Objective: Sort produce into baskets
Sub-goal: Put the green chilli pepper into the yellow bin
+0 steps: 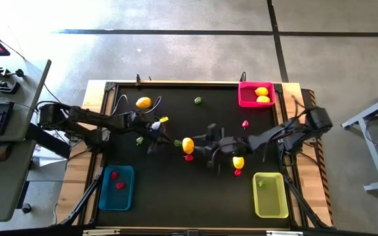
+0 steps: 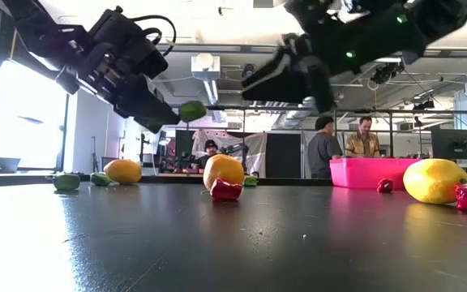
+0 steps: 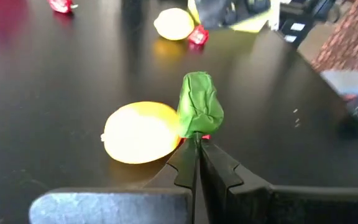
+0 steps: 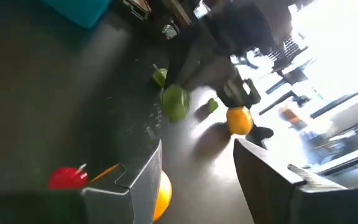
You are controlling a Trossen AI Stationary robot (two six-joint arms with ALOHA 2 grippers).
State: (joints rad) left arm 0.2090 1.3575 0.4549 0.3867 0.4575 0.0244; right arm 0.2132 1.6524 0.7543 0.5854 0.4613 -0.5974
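Jaws of left gripper [image 3: 197, 146] clenched on green piece [image 3: 199, 106], raised above table [image 1: 176, 196]; right gripper [image 4: 197, 168] jaws parted, empty, above yellow lemon [image 1: 188, 145].

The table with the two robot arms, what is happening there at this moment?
The robot is sorting toy produce into three baskets. The left gripper is shut on a green piece and holds it above the table's middle. The right gripper is open, hovering near a yellow lemon and a red piece. The pink basket holds two yellow pieces, the blue basket two red ones, the yellow-green basket one green piece. Several pieces lie loose on the table.
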